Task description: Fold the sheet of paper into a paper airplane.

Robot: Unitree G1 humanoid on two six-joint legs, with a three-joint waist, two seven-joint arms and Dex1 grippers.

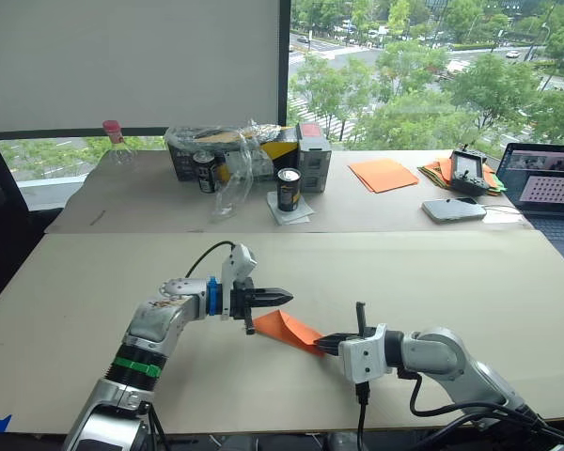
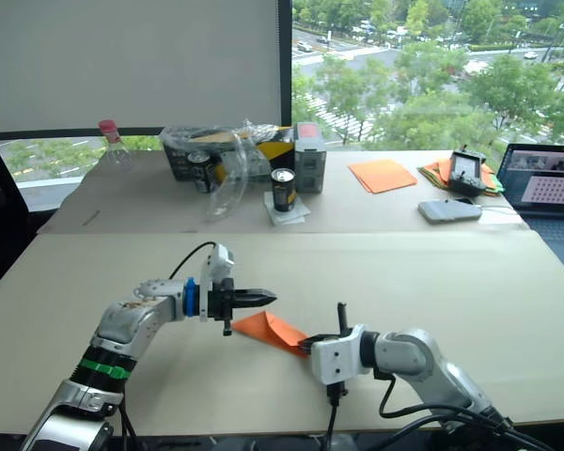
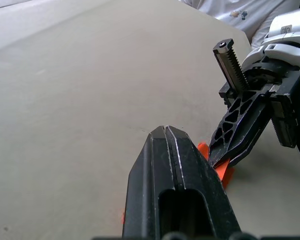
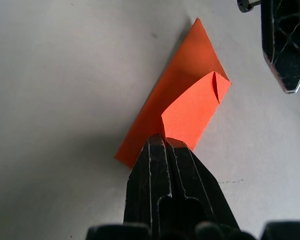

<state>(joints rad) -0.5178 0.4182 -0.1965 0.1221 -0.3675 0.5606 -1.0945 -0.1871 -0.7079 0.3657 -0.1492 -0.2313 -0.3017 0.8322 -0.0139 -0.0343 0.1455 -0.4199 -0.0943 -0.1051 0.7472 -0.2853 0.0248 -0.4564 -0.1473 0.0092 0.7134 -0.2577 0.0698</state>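
Evidently the right gripper (image 1: 325,344) pinches the folded sheet of paper (image 4: 182,107) flat on the desk (image 1: 432,272) to hold its crease, while the left gripper (image 1: 284,297) hovers fingers clenched just above its far end.

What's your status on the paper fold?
Right gripper shut on folded orange sheet of paper. Left gripper shut, over its far end. Nothing in the way.

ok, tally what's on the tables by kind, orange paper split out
Folded orange sheet of paper: 1
Flat orange sheets: 1 stack
Multicoloured paper pile: 1
Cans: 2
Laptop: 1
Phone: 1
Clear bottle: 1
Cardboard boxes: 2
Total: 10
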